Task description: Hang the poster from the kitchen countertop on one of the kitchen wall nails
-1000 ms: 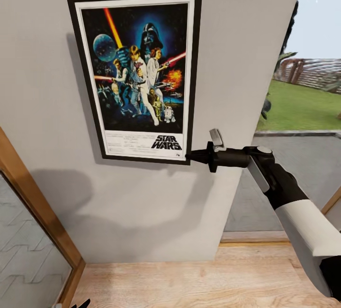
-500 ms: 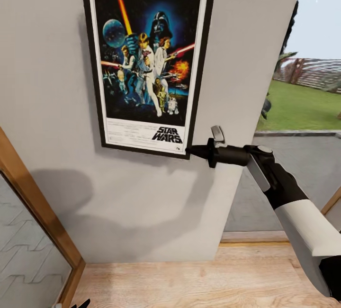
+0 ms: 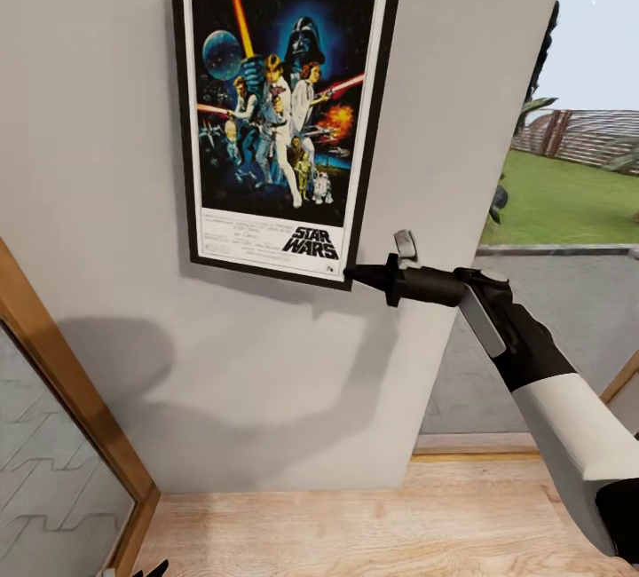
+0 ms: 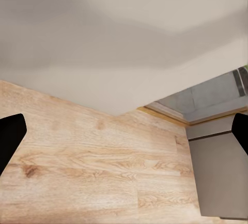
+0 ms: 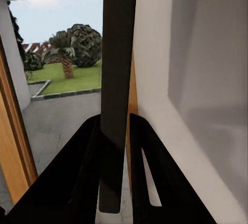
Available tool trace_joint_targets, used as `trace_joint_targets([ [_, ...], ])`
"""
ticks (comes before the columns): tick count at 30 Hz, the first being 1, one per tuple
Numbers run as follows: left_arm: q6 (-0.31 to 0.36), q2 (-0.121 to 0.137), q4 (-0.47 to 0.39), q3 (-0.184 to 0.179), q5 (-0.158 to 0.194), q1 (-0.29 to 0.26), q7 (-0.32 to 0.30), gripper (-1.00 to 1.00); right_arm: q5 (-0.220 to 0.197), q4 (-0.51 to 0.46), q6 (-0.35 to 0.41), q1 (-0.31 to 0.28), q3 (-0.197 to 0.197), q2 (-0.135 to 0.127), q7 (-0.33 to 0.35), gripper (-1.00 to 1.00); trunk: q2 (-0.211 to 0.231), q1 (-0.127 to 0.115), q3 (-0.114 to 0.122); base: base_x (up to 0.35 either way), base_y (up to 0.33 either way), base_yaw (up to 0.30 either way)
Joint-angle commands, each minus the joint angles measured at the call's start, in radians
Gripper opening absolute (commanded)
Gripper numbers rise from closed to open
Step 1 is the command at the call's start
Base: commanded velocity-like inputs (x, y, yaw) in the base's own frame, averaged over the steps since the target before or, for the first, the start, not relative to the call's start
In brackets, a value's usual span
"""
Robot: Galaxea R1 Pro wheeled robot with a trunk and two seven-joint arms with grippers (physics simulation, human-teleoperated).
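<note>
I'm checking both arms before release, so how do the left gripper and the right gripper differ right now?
The right gripper is shut on the poster, pinching its lower right corner; the left gripper is open and holds nothing.

The right gripper is raised against the grey wall, where the poster is; the left gripper points at the wooden floor by the wall's base.

Both have dark fingers.

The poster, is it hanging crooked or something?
Yes. The poster sits tilted against the wall, its bottom edge sloping down toward the right gripper, which pinches its lower corner. The right wrist view shows the frame edge between the fingers.
</note>
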Motion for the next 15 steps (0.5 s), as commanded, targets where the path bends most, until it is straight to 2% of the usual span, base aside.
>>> trace_joint_targets([
  [1, -0.006, 0.000, 0.000, -0.008, 0.007, -0.001, -0.001, 1.00, -0.011, 0.000, 0.013, -0.001, 0.003, -0.001, 0.000, -1.00, -0.002, 0.001, -0.002, 0.000, 0.000, 0.000],
  [15, -0.006, 0.001, 0.000, -0.008, 0.008, -0.001, -0.001, 1.00, -0.012, 0.000, 0.017, -0.001, 0.003, -0.001, -0.002, -1.00, -0.002, 0.001, -0.002, 0.000, 0.000, 0.000],
])
